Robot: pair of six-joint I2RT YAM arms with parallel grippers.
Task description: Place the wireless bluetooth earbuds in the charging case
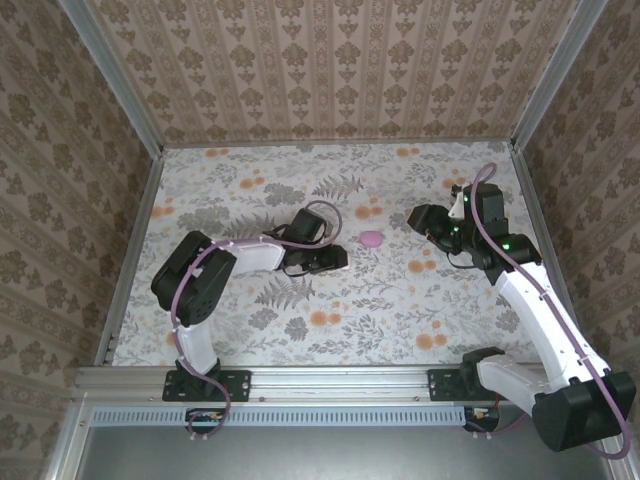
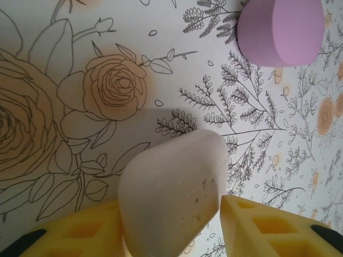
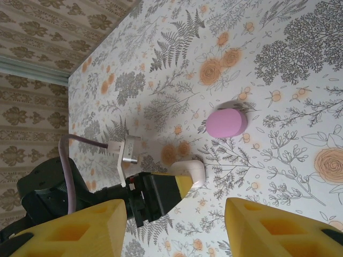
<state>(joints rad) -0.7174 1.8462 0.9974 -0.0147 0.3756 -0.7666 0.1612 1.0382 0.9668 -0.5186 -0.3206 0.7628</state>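
A white rounded charging case (image 2: 171, 182) lies on the flowered table (image 1: 300, 330), near the middle (image 1: 341, 259). My left gripper (image 2: 170, 206) is low over it with the case between its yellow fingers. The jaws stand apart and the right finger is just at the case's edge. A pinkish-purple pebble-like object (image 1: 371, 240) sits on the cloth just beyond the case, apart from it (image 2: 281, 29). My right gripper (image 1: 425, 222) hovers to the right of the pinkish object, open with nothing between its fingers. In its wrist view the pinkish object and the case (image 3: 192, 170) lie ahead.
Patterned walls close in the table at the back and on both sides. The left arm (image 1: 250, 258) lies low across the table's left half. Bare flowered cloth stretches in front of the case and the pinkish object.
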